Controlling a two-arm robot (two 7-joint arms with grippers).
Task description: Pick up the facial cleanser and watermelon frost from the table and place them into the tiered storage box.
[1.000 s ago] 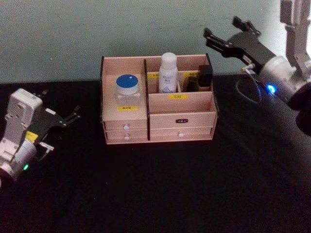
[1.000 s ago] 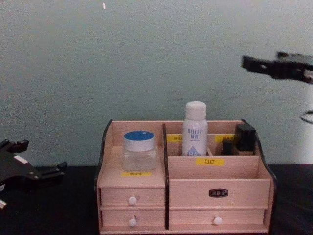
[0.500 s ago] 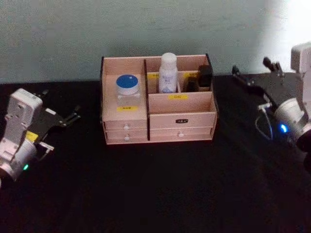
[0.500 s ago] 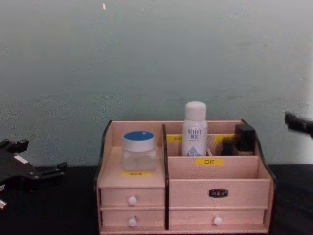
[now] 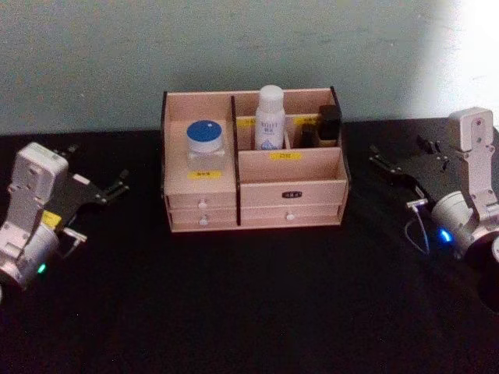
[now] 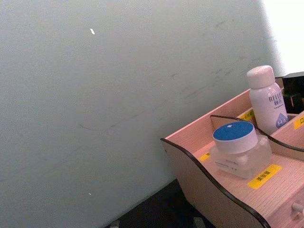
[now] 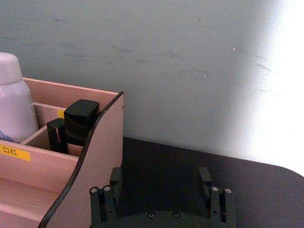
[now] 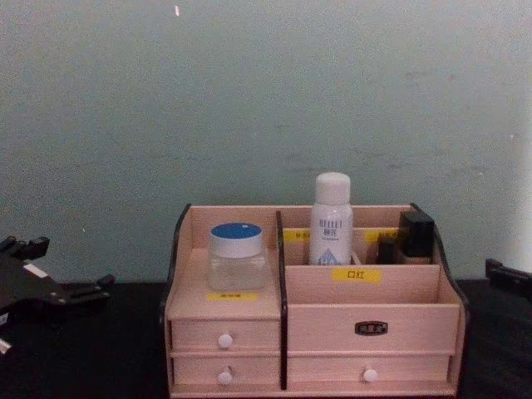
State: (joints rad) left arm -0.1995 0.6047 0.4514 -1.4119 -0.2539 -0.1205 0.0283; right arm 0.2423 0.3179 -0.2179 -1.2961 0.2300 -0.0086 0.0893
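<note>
The tiered storage box (image 5: pixel 290 178) of pale wood stands at the back middle of the black table. A clear jar with a blue lid (image 5: pixel 206 141) (image 8: pixel 237 253) sits on its left tier. A white bottle (image 5: pixel 270 117) (image 8: pixel 331 218) stands upright in a back compartment. I cannot tell which of them is the facial cleanser or the watermelon frost. My right gripper (image 5: pixel 396 153) (image 7: pixel 160 176) is open and empty, low over the table just right of the box. My left gripper (image 5: pixel 97 167) (image 8: pixel 73 264) rests open and empty well left of the box.
Small black items (image 5: pixel 328 123) (image 7: pixel 76 124) stand in the box's back right compartment. Two rows of white-knobbed drawers (image 8: pixel 224 341) face me. A pale green wall (image 8: pixel 266 100) rises right behind the box. Bare black tabletop (image 5: pixel 257 304) lies in front.
My right gripper has come down from above the box's back right corner and pulled away to the right, low over the table. The left arm and the box's contents have not moved.
</note>
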